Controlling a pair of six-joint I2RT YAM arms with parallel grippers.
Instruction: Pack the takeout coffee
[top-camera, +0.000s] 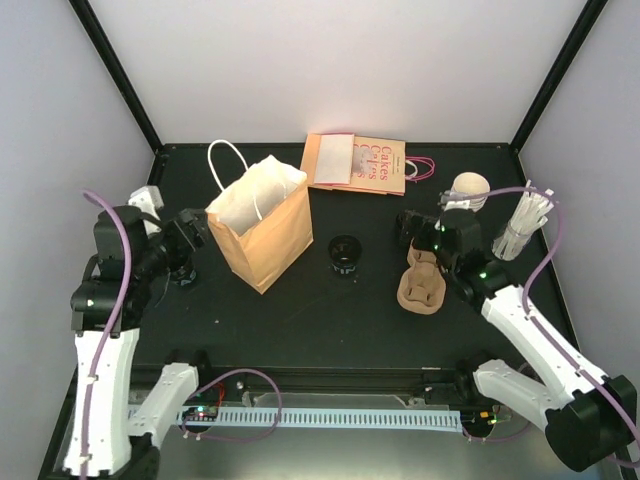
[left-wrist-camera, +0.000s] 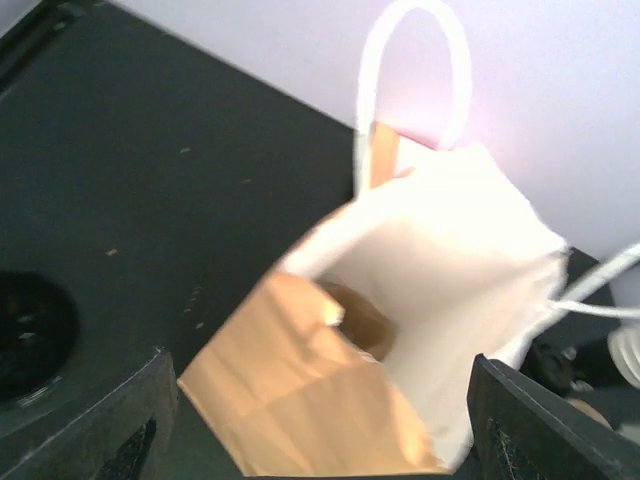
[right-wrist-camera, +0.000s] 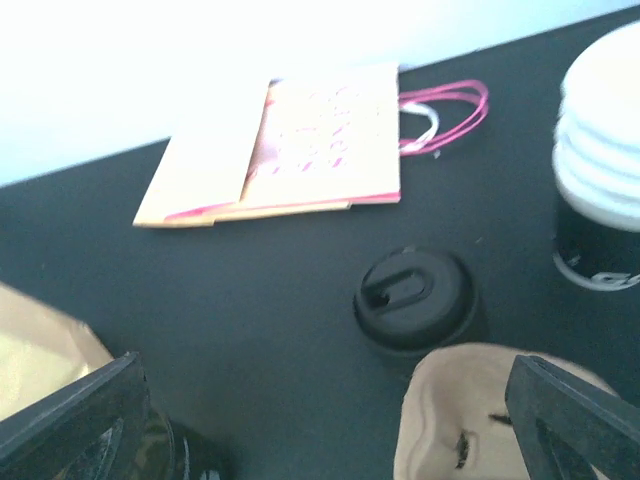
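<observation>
L gripper (left-wrist-camera: 320, 356) at far left, just beside the brown paper bag (top-camera: 262, 232); jaws wide apart, nothing gripped; its wrist cam looks down into the bag's open mouth, w/ a white handle (left-wrist-camera: 369, 80) arching up behind. Bag stands upright and open, left of centre on the black table (top-camera: 300, 320). Takeout coffee (top-camera: 345, 252) sits upright on the table just right of the bag, not touching it, no lid on; neither gripper touches it. Behind it, near the back edge, flat printed bags (top-camera: 356, 162) w/ pink handles lie on the table. R gripper (right-wrist-camera: 325, 360) hangs over the pulp cup carrier (top-camera: 422, 285), right of the coffee; jaws spread wide, holding nothing. Further right: a stack of cups (top-camera: 470, 188); then a bundle of wrapped straws (top-camera: 525, 222) near the right wall.
</observation>
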